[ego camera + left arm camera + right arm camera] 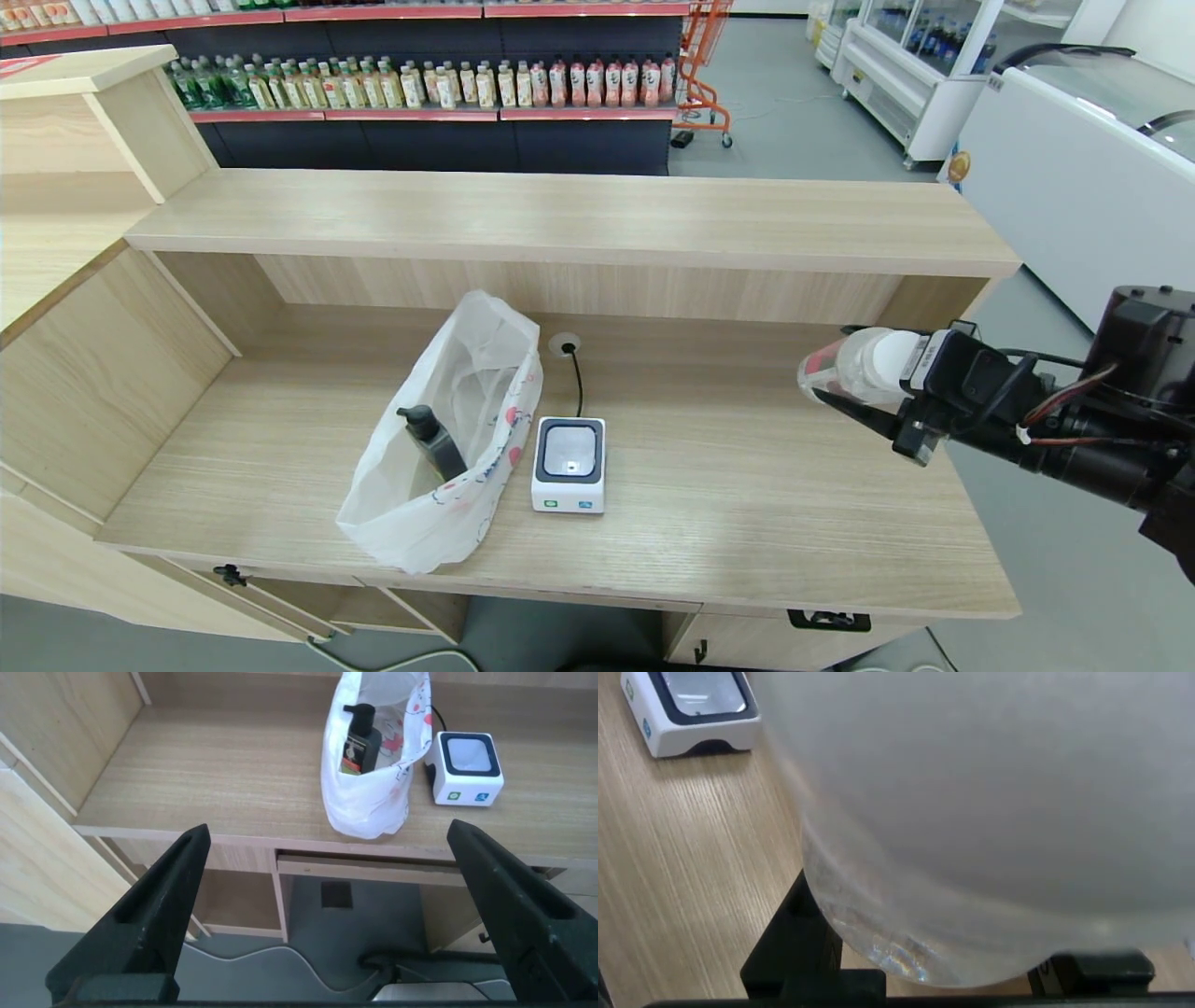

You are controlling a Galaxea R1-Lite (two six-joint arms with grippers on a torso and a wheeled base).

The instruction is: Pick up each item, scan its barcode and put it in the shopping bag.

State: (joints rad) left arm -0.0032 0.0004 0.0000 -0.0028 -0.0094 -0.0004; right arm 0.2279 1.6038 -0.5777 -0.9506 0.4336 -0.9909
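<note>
- The right pincer (pixel 834 364) is closed around a clear plastic bottle (pixel 864 369). It holds the bottle in the air over the far right end of the wooden counter (pixel 747 485).
- One finger runs under the bottle and the other shows as a thin dark tip above it.
- The bottle lies roughly level. Its long axis runs left to right, and its free end points left towards the middle of the counter.
- In the right wrist view the bottle's clear wall (pixel 990 812) sits right in front of the lens, with the scanner (pixel 691 709) beyond it.
- The scanner (pixel 569 463) sits on the counter with its window facing up. It is well to the left of the held bottle, somewhat nearer and lower.
- I judge the coming move is a carry leftward and down, and the label probably has to be turned towards the window.
- The shopping bag (pixel 411 523) stands open just left of the scanner, touching or almost touching it. A dark pump bottle (pixel 434 443) is already inside.
- The left pincer (pixel 329 833) has its fingers spread wide with nothing between them. It hangs off the near edge of the counter on the bag's side.
- The right arm has the bottle, so the scan falls to it.
</note>
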